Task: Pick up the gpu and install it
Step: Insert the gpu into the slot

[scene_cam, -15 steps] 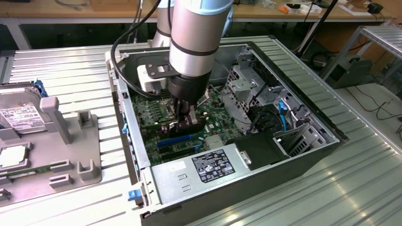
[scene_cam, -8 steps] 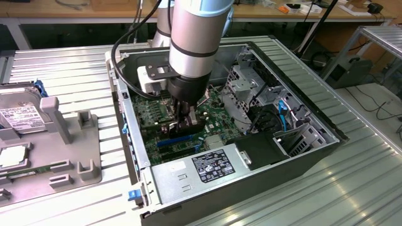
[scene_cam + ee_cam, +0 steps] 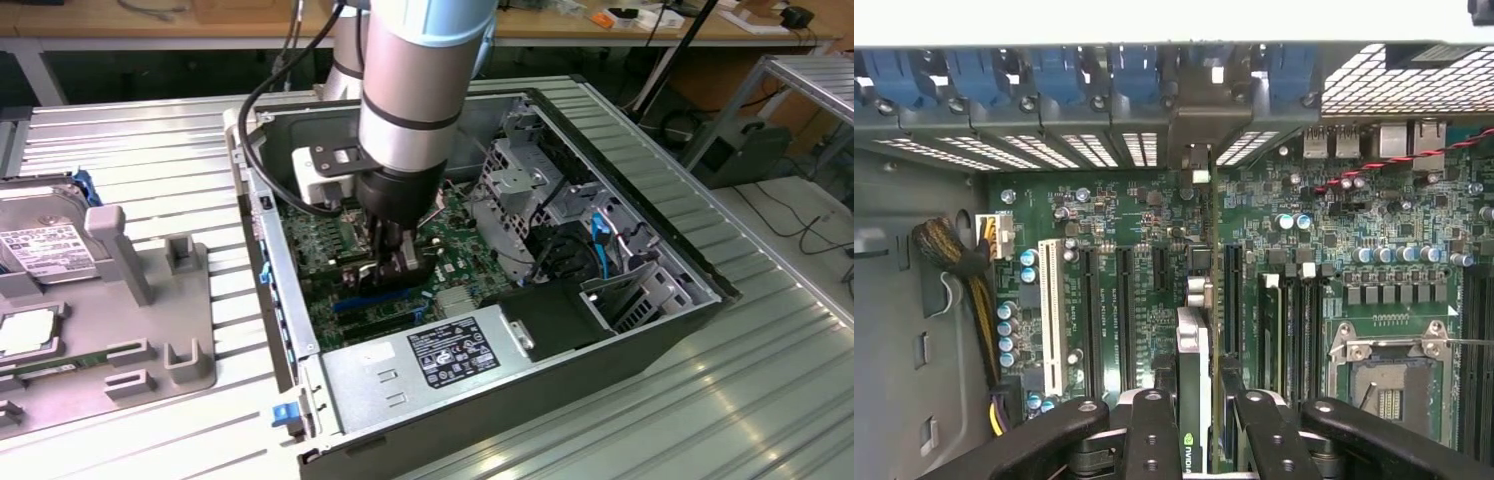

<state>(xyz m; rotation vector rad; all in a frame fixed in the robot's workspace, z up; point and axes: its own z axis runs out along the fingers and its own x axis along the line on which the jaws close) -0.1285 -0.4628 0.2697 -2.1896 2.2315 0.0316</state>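
Here the gripper (image 3: 1192,425) clamps the gpu (image 3: 1193,385) edge-on, poised just above the motherboard (image 3: 1324,215) inside the open case (image 3: 674,240) on the surface. Installation appears under way; seating likely calls for lining the card with a slot (image 3: 1232,300) and pressing straight down.

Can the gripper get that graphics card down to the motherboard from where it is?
Probably yes. The gripper holds the gpu edge-on just above the motherboard inside the open case, with nothing visible between card and slots.
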